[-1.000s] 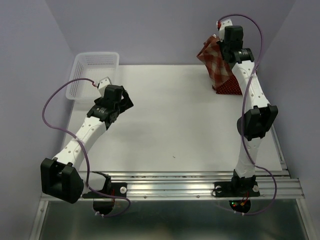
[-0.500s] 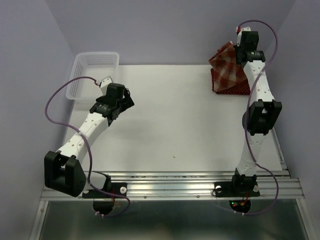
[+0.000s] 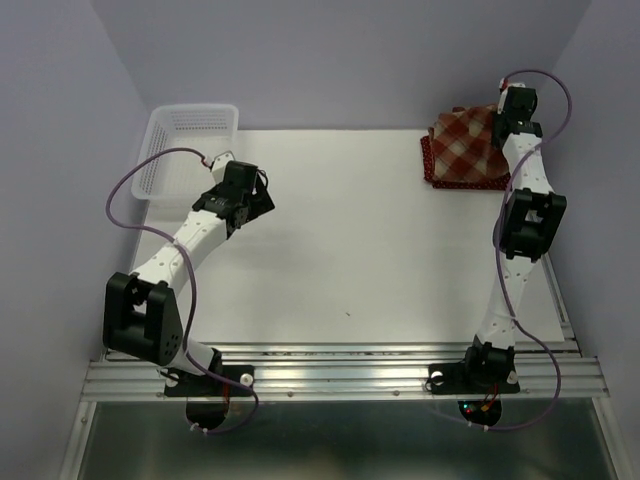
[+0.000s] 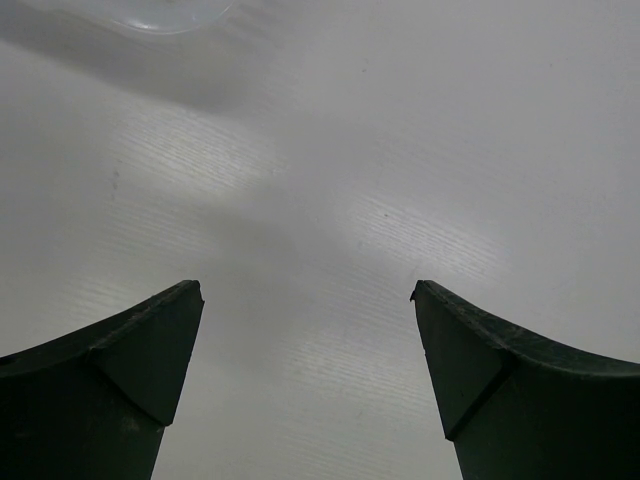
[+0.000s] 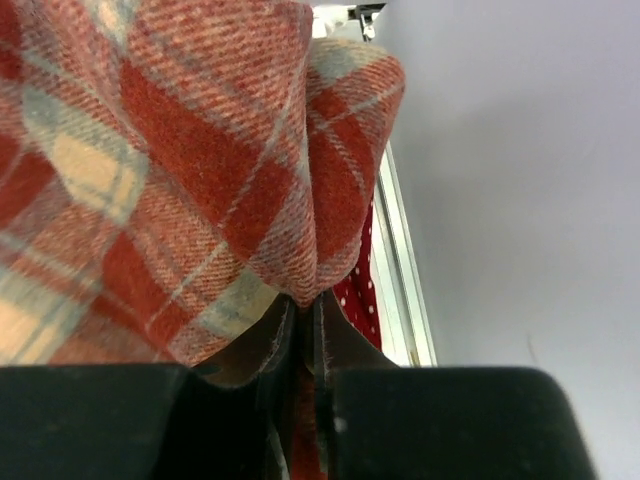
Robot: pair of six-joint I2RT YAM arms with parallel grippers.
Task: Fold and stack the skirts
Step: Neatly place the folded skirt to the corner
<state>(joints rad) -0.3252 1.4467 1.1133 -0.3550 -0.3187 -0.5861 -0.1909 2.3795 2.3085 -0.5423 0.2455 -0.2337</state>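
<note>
The plaid skirt (image 3: pixel 468 146) lies draped over the dark red polka-dot skirts (image 3: pixel 428 160) at the table's far right corner. My right gripper (image 3: pixel 503 118) is shut on the plaid skirt's right edge; in the right wrist view the plaid cloth (image 5: pixel 180 170) bunches between the closed fingers, with a strip of polka-dot cloth (image 5: pixel 362 290) beneath. My left gripper (image 3: pixel 262 203) is open and empty above bare table in the left half; its fingers (image 4: pixel 140 350) show spread wide over the white surface.
A white slotted basket (image 3: pixel 185 150) stands at the far left corner, close behind the left gripper. Purple walls close in the back and both sides. A metal rail (image 3: pixel 340 375) runs along the near edge by the arm bases.
My right gripper has carried the plaid skirt rightward and down, so it now spreads over the polka-dot stack. My left arm has shifted slightly right and forward.
</note>
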